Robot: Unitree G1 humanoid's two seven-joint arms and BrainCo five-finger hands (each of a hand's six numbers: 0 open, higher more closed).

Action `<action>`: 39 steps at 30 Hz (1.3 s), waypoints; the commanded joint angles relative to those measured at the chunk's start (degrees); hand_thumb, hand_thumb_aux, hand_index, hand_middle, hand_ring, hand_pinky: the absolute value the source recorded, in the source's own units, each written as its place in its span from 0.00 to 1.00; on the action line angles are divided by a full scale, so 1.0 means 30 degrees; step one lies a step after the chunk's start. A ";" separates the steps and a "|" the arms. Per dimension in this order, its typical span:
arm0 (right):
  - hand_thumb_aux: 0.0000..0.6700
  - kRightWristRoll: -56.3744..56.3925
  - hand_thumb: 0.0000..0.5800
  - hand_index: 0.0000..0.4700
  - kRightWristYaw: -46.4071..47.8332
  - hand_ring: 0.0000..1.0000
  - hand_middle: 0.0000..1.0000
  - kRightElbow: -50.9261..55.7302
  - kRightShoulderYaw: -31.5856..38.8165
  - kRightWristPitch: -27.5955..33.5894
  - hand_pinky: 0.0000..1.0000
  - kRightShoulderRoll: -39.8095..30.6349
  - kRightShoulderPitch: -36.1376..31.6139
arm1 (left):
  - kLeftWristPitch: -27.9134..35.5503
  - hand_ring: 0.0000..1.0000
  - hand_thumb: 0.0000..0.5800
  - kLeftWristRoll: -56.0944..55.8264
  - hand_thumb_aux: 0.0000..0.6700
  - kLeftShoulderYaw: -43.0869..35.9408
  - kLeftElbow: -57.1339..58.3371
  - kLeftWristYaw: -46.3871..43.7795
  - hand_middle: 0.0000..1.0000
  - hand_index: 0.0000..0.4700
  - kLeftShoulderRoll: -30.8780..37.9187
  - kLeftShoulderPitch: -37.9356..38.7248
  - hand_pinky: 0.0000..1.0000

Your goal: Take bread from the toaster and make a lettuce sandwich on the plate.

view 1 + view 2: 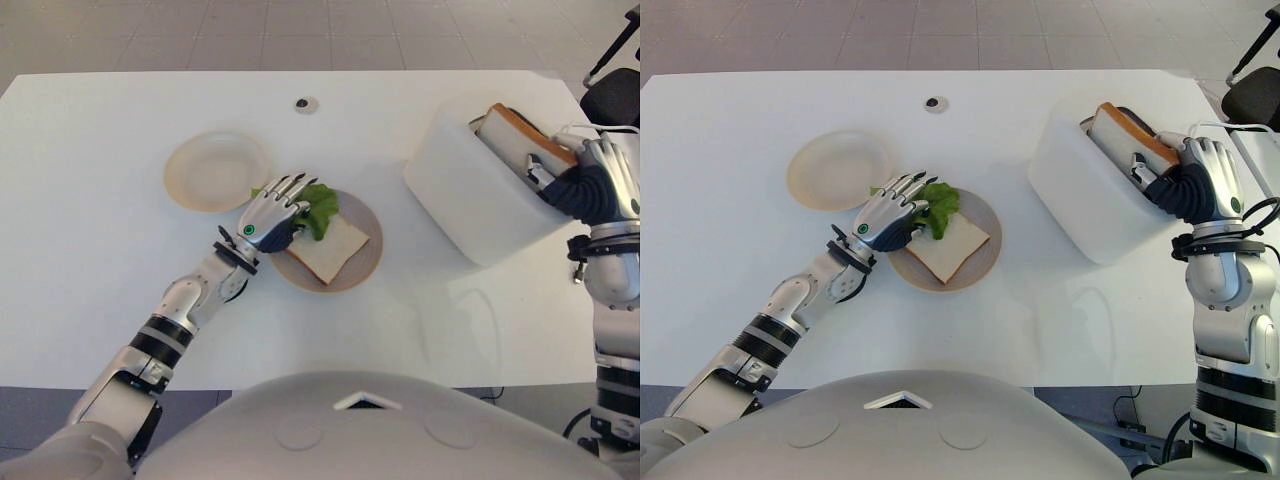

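**Head-camera view, both eyes.** You are looking down on the white table (100,250).

- **Brown plate:** The brown plate (370,262) sits near the centre of the table. It carries the plate slice (335,252) of bread, which lies flat.
- **Lettuce:** The lettuce (322,205) lies on the far left corner of the plate slice and reaches towards the plate's far rim.
- **Left hand:** Your left hand (266,222) lies over the left edge of the brown plate, with its forearm running back to the near left. Its fingers (290,188) are open and extended over the left side of the lettuce.
- **Cream plate:** The cream plate (217,170) stands just beside the brown plate, to its far left.
- **Toaster:** The white toaster (1080,200) stands on the right side of the table, well apart from both plates and set at an angle to the table edge.
- **Toaster slice:** The toaster slice (1115,128) protrudes from the top of the toaster at its far right. The brown crust is visible along its upper edge.
- **Right hand:** Your right hand (1195,180) is at the right end of the toaster. Its fingers (1202,150) wrap around the right end of the toaster slice, and the thumb presses the slice's near face, so the hand grips the slice while its lower part is inside the slot.
- **Round object:** A small dark round object (306,103) lies at the far centre of the table, apart from everything else.
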 commanded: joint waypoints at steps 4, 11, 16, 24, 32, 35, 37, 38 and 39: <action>1.00 0.0290 1.00 1.00 -0.0081 1.00 1.00 -0.0158 0.0347 -0.0014 1.00 0.0113 -0.0377 | -0.0049 0.00 1.00 -0.0180 1.00 0.0128 -0.0418 0.0289 0.00 1.00 0.0278 0.0217 0.00; 1.00 0.0263 1.00 1.00 -0.0338 1.00 1.00 0.0016 0.0575 -0.0095 1.00 0.0152 -0.0779 | -0.0887 0.00 1.00 -0.1953 1.00 0.0341 -0.2996 0.0668 0.00 1.00 -0.1038 0.1176 0.00; 1.00 0.0280 1.00 1.00 -0.0400 1.00 1.00 0.0015 0.0573 -0.0133 1.00 0.0113 -0.0852 | -0.1390 0.00 1.00 -0.2050 1.00 -0.0583 -0.2632 -0.0255 0.00 1.00 -0.1531 0.1528 0.00; 1.00 0.1497 1.00 1.00 -0.0652 1.00 1.00 -0.1116 -0.0502 -0.0238 1.00 0.0110 -0.1485 | -0.1149 0.00 0.89 -0.2081 0.67 -0.0384 -0.2031 -0.2408 0.00 0.67 0.0132 0.2297 0.00; 1.00 0.2534 1.00 1.00 -0.0287 1.00 1.00 -0.1268 -0.1126 -0.0233 1.00 0.0070 -0.2003 | -0.0726 0.00 0.00 -0.2441 0.00 0.0961 -0.4012 -0.3224 0.00 0.00 0.0741 0.2669 0.00; 1.00 0.7538 1.00 1.00 0.0649 1.00 1.00 -0.4027 -0.1102 0.0251 1.00 0.1048 -0.3185 | -0.1219 0.00 0.00 -0.3250 0.00 0.1000 -0.4591 -0.3608 0.00 0.00 0.0546 0.2956 0.00; 1.00 1.1162 1.00 1.00 0.1706 1.00 1.00 -0.6571 0.0433 0.1323 1.00 0.1603 -0.4026 | -0.1687 0.00 0.00 -0.4264 0.00 0.1281 -0.4932 -0.3533 0.00 0.00 0.0335 0.3108 0.00; 1.00 1.2034 1.00 1.00 0.2283 1.00 1.00 -0.7266 0.1858 0.1875 1.00 0.2018 -0.4417 | -0.1785 0.00 0.00 -0.4775 0.00 0.1770 -0.5103 -0.3137 0.00 0.00 0.0137 0.3099 0.00; 1.00 1.2479 1.00 1.00 0.2698 1.00 1.00 -0.7439 0.3199 0.2464 1.00 0.2502 -0.4709 | -0.1781 0.00 0.00 -0.5306 0.00 0.2391 -0.5234 -0.2644 0.00 0.00 -0.0147 0.3089 0.00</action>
